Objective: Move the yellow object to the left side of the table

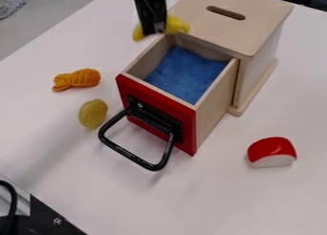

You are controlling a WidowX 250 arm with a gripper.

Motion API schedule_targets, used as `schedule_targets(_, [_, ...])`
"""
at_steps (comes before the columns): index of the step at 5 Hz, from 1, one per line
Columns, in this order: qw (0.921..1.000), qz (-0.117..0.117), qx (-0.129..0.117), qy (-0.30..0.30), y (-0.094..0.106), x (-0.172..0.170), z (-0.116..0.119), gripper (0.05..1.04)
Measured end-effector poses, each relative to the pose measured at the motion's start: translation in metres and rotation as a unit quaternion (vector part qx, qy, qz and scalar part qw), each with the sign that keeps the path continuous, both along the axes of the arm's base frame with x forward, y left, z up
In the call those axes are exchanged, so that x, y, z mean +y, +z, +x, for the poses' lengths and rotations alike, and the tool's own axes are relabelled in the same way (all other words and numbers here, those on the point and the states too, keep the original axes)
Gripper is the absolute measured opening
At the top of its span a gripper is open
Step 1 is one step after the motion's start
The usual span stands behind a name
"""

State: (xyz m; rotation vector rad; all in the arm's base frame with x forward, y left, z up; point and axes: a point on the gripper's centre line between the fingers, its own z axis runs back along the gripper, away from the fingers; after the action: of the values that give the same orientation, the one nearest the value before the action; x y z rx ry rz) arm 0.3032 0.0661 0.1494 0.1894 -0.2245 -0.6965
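One yellow object [177, 25], clamped in the gripper [155, 30] near the drawer [158, 115]: grasp, we judge, complete; carriage to left side of table [38, 110] and release, outstanding.

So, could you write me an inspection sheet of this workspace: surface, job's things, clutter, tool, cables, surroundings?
Surface: pale table, no spills seen.
Job's things: yellow object, showing on both sides of the tool, over the drawer's back left corner.
Clutter: wooden box, its red-fronted drawer pulled out with blue material inside; orange item; olive-yellow oval; red-and-white piece.
Tool: black tool, appears closed on the yellow object.
Cables: black cable-like curve, lower left edge.
Surroundings: grey floor, upper left; black equipment, lower left.
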Motion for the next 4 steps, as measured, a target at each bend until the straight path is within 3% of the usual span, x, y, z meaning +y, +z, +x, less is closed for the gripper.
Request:
schedule_targets(1, [0.9989,0.012,-0.007,0.045,0.000,0.040,0.023,0.350])
schedule_targets(2, [0.9961,-0.003,-0.008,0.088,-0.012,0.076,0.046,0.350])
schedule_targets(4, [0.9913,0.001,0.029,0.129,-0.063,0.120,0.068,0.350])
